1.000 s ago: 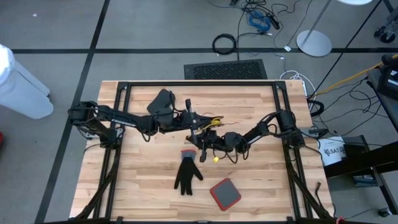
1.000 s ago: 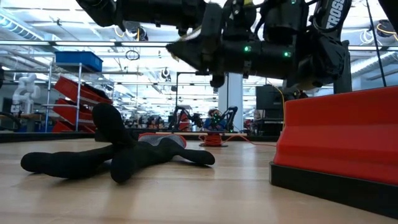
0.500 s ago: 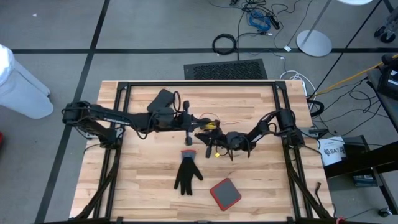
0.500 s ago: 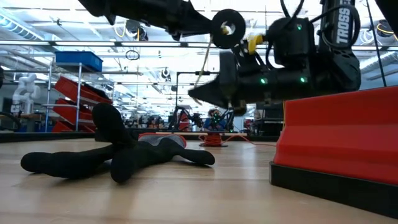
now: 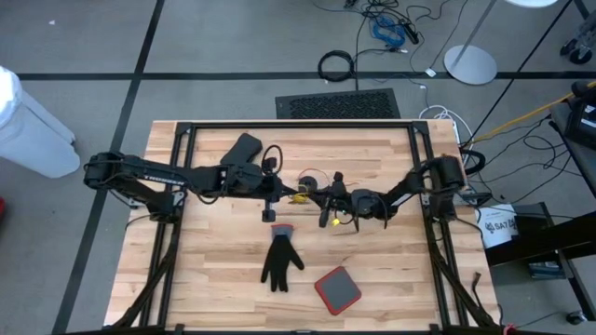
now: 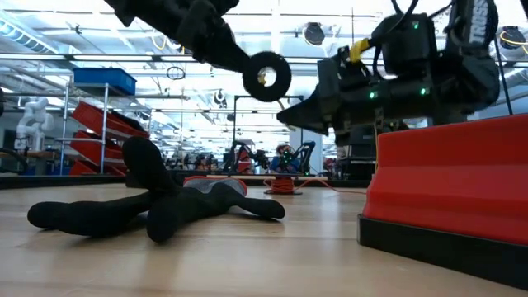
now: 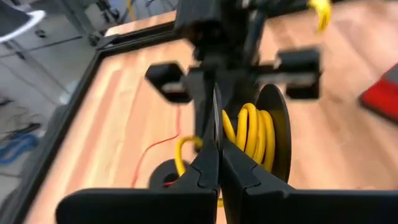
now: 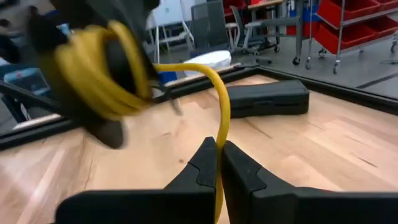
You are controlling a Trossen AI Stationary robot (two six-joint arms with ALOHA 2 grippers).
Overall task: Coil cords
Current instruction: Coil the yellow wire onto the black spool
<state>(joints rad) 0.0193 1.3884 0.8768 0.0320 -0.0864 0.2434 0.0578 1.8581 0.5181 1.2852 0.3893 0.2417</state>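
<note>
I see both arms meeting above the middle of the counter (image 5: 214, 279). My left end effector (image 5: 271, 197) has its fingers pressed together, and in the low view a black round puck (image 6: 266, 77) hangs at its tip, raised in the air. In the left wrist view the yellow cord (image 7: 252, 132) is wound in several turns on a black puck just past the fingers. My right end effector (image 8: 219, 163) is clamped on a strand of yellow cord, which rises from between the fingers and curves to the coil. A black glove (image 5: 279, 257) lies nearer on the counter, a red pad (image 5: 336, 289) to its right, and a black case (image 5: 240, 147) lies farther.
</note>
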